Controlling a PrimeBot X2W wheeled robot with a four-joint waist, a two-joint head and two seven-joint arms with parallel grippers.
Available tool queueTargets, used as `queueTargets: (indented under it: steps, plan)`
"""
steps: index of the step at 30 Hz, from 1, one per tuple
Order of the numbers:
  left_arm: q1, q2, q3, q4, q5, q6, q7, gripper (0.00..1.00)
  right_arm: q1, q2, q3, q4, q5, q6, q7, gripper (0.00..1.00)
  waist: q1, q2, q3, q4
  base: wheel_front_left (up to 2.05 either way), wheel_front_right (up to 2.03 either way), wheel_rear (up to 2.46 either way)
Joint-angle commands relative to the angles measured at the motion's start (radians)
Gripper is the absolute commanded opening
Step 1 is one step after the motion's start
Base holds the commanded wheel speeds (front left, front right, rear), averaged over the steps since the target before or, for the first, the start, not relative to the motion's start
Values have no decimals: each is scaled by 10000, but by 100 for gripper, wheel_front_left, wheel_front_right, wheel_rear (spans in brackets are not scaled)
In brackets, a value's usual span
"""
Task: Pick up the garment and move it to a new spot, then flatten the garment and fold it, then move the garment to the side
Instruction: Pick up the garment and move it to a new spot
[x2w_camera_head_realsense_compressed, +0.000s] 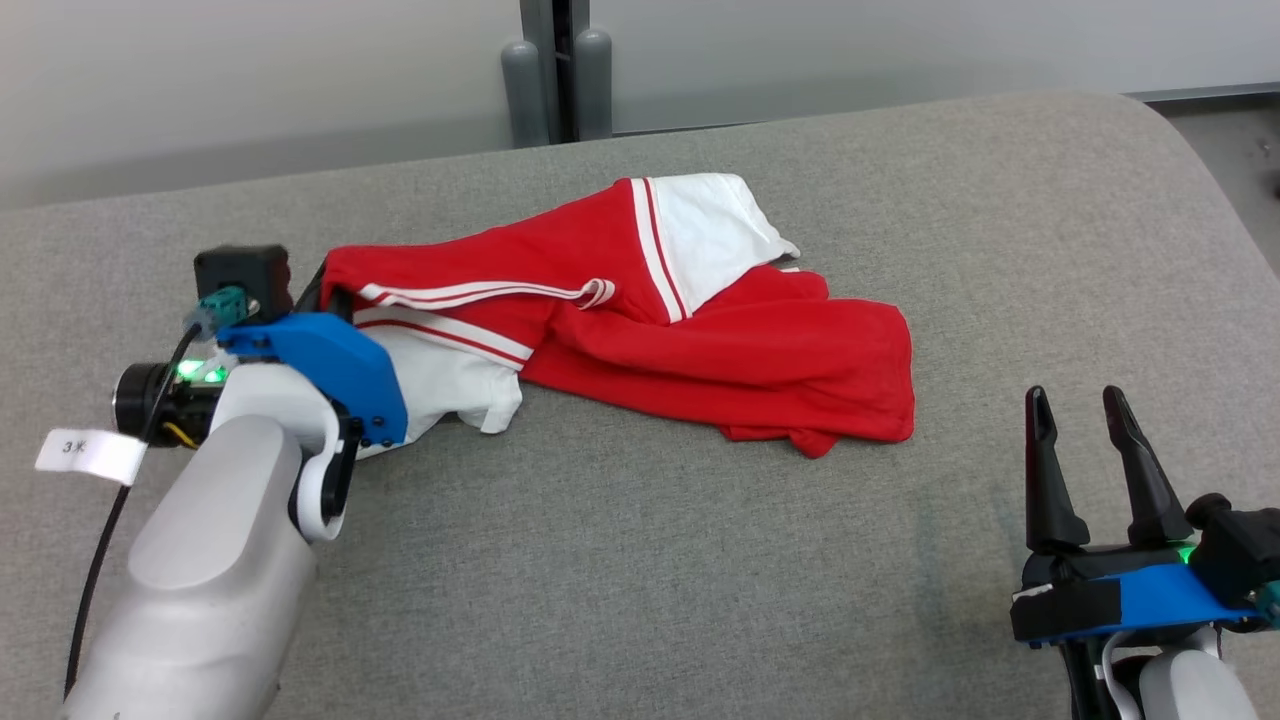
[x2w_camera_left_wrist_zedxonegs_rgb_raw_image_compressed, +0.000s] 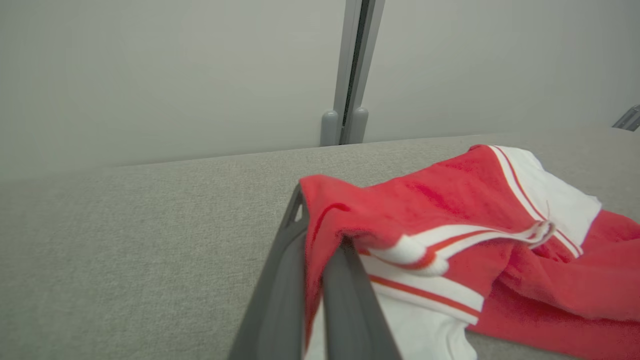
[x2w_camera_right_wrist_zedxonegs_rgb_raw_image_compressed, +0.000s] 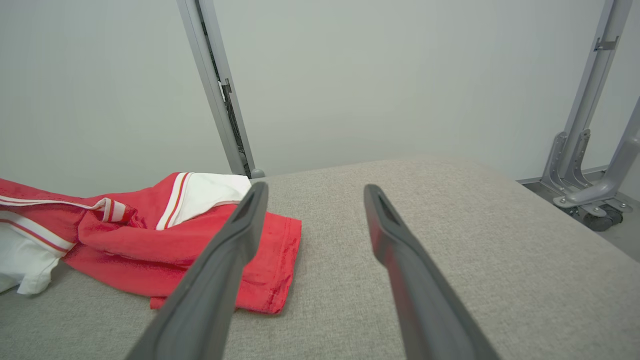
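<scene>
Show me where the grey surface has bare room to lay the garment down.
Bare: the wide front strip of the grey surface, between the left arm and the open right jaws; also the right end, beyond the red hem of the garment. Crowded: the left part, where the shut left jaws pinch the garment's edge.

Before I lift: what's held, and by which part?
The left gripper is shut on the red and white garment by a red fold at its left end; right gripper open, empty.

Bright, even, soft-shadowed light; left wrist view perhaps slightly blurred.
</scene>
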Motion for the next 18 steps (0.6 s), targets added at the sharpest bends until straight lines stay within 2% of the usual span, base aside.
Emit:
queueTargets:
  steps: [1, 4, 5, 6, 7, 8, 18]
  plan:
    - [112, 84, 106, 241, 25, 104, -269, 0, -127, -36, -3, 11, -4, 1, -7, 100, -1, -1, 116, 24, 0, 0, 0]
    - [183, 70, 314, 782, -121, 152, -824, 0, -207, -36, -24, 36, -69, 1, -9, 100, -1, -1, 256, 35, 0, 0, 0]
    - [161, 50, 358, 906, -154, 137, -1019, 7, -221, -36, -31, 52, -82, 1, -7, 100, -1, -1, 280, 44, 0, 0, 0]
    - [131, 10, 396, 1040, -202, 92, -1173, 25, -231, -36, -36, 58, -98, 1, -7, 100, -1, -1, 299, 59, 0, 0, 0]
    - [88, -40, 395, 1135, -221, -9, -1312, 58, -234, -36, -38, 69, -128, 1, -7, 100, -1, -1, 310, 82, 0, 0, 0]
    - [31, -87, 393, 1225, -255, -101, -1433, 100, -235, -36, -35, 82, -137, 1, -9, 100, -1, -1, 311, 112, 0, 0, 0]
    - [180, -674, 283, 1690, -469, -955, -2379, 100, 4, -36, 20, 160, -355, 1, -9, 100, -1, -1, -248, 621, 0, 0, 0]
